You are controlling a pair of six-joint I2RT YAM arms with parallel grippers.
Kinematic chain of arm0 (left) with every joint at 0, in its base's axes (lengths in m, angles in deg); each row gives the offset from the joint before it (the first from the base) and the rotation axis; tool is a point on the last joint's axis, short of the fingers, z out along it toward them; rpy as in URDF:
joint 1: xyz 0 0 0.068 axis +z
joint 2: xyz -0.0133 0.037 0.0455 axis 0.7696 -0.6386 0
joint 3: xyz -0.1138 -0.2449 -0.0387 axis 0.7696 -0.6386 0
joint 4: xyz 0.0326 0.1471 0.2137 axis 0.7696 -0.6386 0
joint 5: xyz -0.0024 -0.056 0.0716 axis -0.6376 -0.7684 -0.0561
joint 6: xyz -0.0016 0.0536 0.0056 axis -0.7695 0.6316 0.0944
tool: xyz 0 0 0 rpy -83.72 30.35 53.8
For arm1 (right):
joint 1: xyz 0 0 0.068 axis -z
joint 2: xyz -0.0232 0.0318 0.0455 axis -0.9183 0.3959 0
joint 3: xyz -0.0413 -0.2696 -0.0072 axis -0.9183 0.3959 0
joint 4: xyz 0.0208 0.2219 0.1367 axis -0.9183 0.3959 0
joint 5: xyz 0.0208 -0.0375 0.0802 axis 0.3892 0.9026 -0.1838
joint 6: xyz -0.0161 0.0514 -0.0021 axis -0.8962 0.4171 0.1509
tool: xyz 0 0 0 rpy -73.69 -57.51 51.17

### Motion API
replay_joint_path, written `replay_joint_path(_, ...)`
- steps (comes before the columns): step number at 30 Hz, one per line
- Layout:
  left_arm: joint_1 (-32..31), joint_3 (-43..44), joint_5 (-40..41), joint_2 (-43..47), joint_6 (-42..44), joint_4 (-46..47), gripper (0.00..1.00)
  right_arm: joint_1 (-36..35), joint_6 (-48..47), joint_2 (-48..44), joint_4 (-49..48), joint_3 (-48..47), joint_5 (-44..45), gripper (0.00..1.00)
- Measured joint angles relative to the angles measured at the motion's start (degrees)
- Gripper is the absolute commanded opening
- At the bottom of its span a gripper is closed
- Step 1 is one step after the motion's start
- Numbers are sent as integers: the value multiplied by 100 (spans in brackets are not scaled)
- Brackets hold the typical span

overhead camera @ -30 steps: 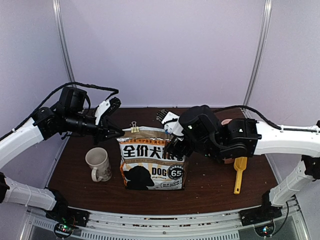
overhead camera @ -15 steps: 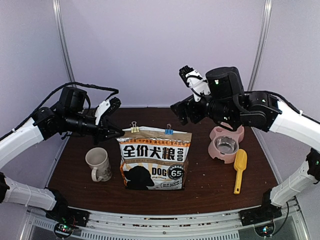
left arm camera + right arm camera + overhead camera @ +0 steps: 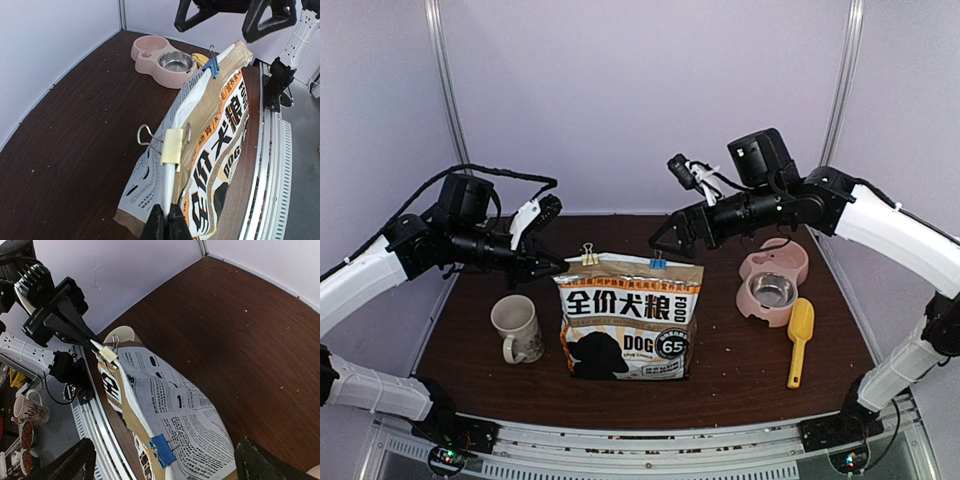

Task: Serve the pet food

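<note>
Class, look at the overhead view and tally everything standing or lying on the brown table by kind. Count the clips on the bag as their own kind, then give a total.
Dog food bag: 1
Binder clips, gold and blue: 2
Mug: 1
Pink pet bowl: 1
Yellow scoop: 1
Total: 6

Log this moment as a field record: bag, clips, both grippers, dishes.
Bag: dog food bag, upright, top clipped shut
Clips: gold binder clip, blue binder clip, both on
Left gripper: shut on bag's top corner
Right gripper: open, over the blue clip
Bowl: pink double bowl, steel insert empty
Nearby: yellow scoop, mug
</note>
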Motion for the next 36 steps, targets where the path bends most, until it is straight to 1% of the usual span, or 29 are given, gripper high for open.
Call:
replay_joint_path(5,0,0,2,2,-2,0,0,57,-11,372,146,-11,-623,96)
replay_joint_path(10,0,0,2,2,0,0,0,201,-7,474,155,-11,-1003,93)
replay_joint_path(19,0,0,2,4,0,-2,0,348,11,634,131,-83,-1746,77)
replay_joint_path(22,0,0,2,4,0,-2,0,348,9,675,140,-92,-1902,70)
replay_joint_path(26,0,-2,2,4,0,-2,0,345,17,686,131,-103,-2055,65)
replay_joint_path(29,0,-2,2,4,0,-2,0,348,22,686,122,-103,-2109,57)
replay_joint_path(36,0,-11,0,13,0,0,0,348,26,686,26,-105,-2146,51)
